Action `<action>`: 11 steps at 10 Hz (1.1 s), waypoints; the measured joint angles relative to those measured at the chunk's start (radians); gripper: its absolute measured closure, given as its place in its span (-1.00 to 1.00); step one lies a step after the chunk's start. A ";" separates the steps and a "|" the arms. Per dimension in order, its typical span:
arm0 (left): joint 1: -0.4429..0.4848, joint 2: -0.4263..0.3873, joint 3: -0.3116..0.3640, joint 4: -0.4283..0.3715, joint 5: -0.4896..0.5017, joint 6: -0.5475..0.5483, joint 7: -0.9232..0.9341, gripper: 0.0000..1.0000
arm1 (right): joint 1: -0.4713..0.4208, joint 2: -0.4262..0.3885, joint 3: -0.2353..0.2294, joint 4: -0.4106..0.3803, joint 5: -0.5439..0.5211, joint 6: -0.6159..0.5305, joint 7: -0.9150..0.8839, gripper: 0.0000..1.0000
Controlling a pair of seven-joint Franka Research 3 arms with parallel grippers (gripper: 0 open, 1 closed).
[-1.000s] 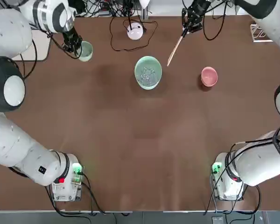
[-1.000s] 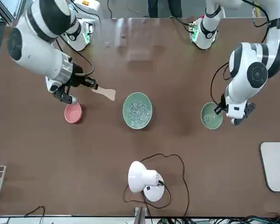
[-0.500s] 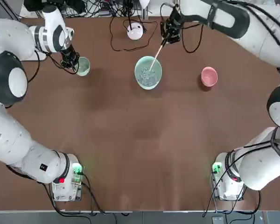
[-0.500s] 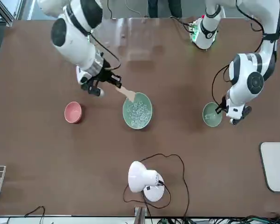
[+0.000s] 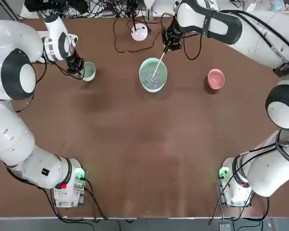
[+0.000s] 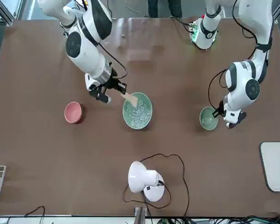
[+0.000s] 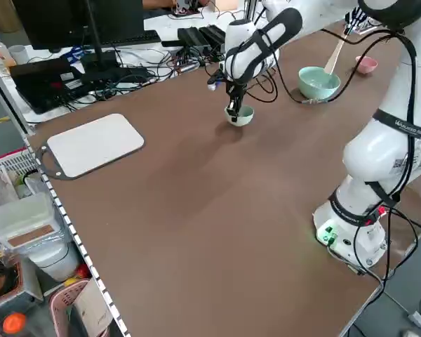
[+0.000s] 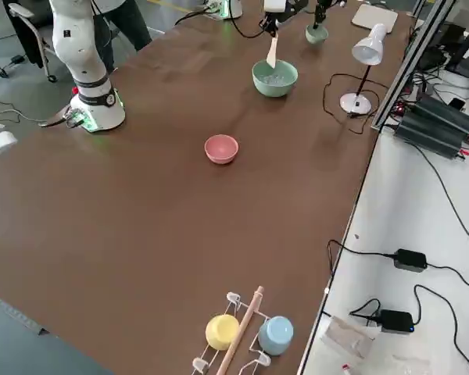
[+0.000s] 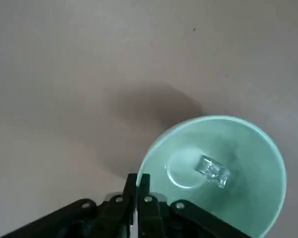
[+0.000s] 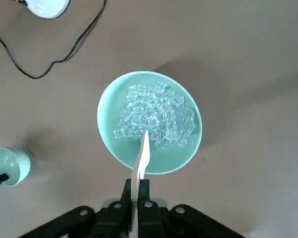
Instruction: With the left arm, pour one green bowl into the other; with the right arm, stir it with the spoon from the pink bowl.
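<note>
The large bowl (image 5: 153, 74), filled with pale clear bits, is taken as landmark near the table's (image 5: 135, 144) far-middle. The spoon (image 5: 159, 61) is held by its handle in the right gripper (image 5: 169, 42), fingers clamped narrowly on it, just beyond the large bowl's far rim; the spoon slants down over that rim, its blade above the bits, contact not discernible. The pink bowl (image 5: 215, 79) stands alone toward the right arm's side of the large bowl, a bare strip of table between them. The small bowl (image 5: 88, 71) is found well apart on the other side, its rim pinched by the left gripper (image 5: 80, 70), fingers closed tight on the wall; one clear bit (image 9: 212, 170) is seen in it, and whether it rests on the table cannot be told. A white lamp (image 5: 139, 32) and its looping cord (image 5: 120, 43) lie just beyond the large bowl toward the far edge. Between the large bowl and the arm bases, the tabletop is left wide and bare.
</note>
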 joint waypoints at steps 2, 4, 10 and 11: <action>0.000 0.012 -0.001 0.000 -0.002 0.003 0.003 0.91 | 0.010 0.026 0.000 0.003 -0.045 0.015 0.008 0.89; 0.000 0.034 -0.003 0.001 -0.002 0.014 0.003 0.90 | 0.023 0.045 0.000 0.009 -0.113 0.016 0.026 0.89; 0.000 0.051 -0.004 0.005 -0.002 0.019 0.005 0.53 | 0.061 0.084 0.000 0.025 -0.187 0.049 0.068 0.89; -0.001 0.052 -0.004 0.005 -0.002 0.019 0.006 0.44 | 0.078 0.093 0.000 0.025 -0.192 0.053 0.074 0.89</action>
